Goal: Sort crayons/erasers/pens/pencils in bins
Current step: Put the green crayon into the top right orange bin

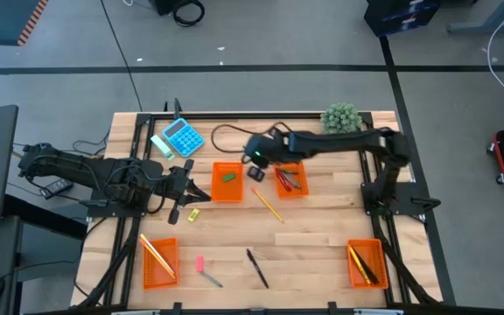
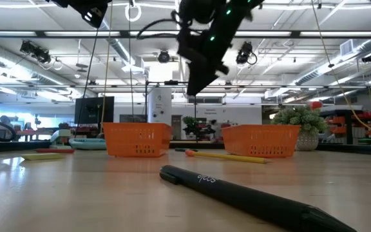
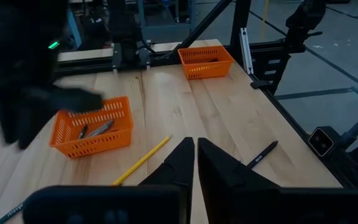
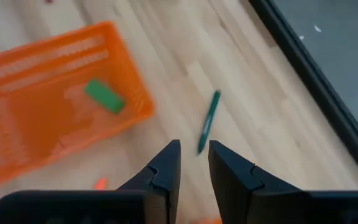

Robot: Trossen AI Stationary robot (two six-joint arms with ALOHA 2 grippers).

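Four orange bins sit on the worktop (image 1: 322,236): one with a green eraser (image 1: 228,177), one with crayons (image 1: 289,180), two near corners holding pencils (image 1: 157,256). The right claw (image 1: 256,172), nearly closed and empty, hovers between the two middle bins. The left claw (image 1: 201,194), fingers together and empty, waits by a yellow eraser (image 1: 193,213).
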